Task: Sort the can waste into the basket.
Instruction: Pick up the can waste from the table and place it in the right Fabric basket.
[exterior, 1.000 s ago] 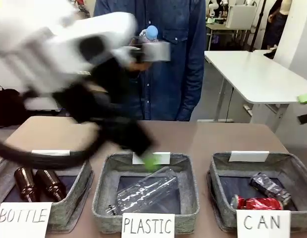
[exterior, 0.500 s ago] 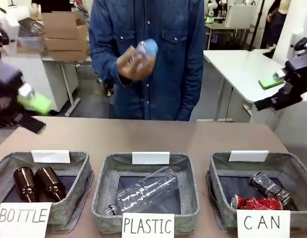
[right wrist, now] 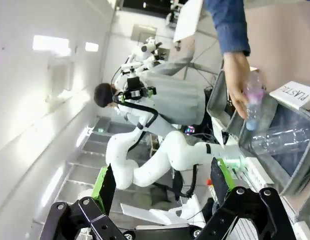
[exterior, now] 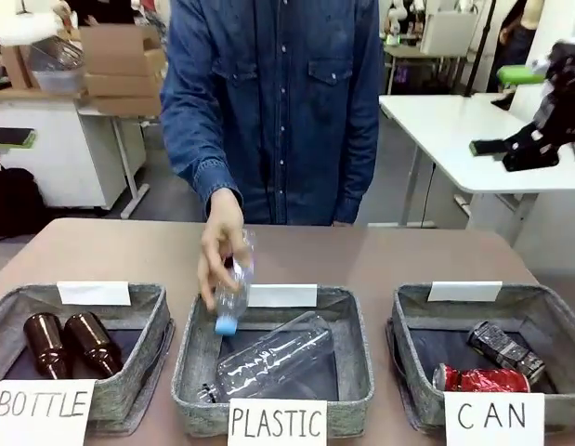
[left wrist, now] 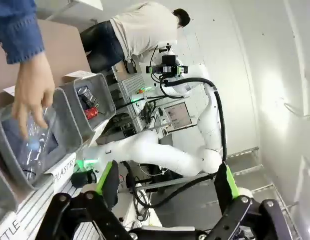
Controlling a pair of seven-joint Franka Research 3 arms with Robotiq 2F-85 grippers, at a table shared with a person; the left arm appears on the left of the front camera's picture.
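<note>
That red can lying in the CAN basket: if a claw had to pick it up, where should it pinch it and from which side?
Probably across its crumpled middle, coming straight down from above. The red can lies on its side along the front wall of the CAN basket, so the fabric walls block a sideways approach. The dark can lies close behind it, so the fingers would need care at the back.

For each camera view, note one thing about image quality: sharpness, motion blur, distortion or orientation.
Front view: the CAN card and the cans are sharp, while the person's hand with the plastic bottle is slightly motion-blurred. Left wrist view: the scene is rolled sideways, with the baskets tilted. Right wrist view: also rolled, with bright glare on the white wall.
</note>
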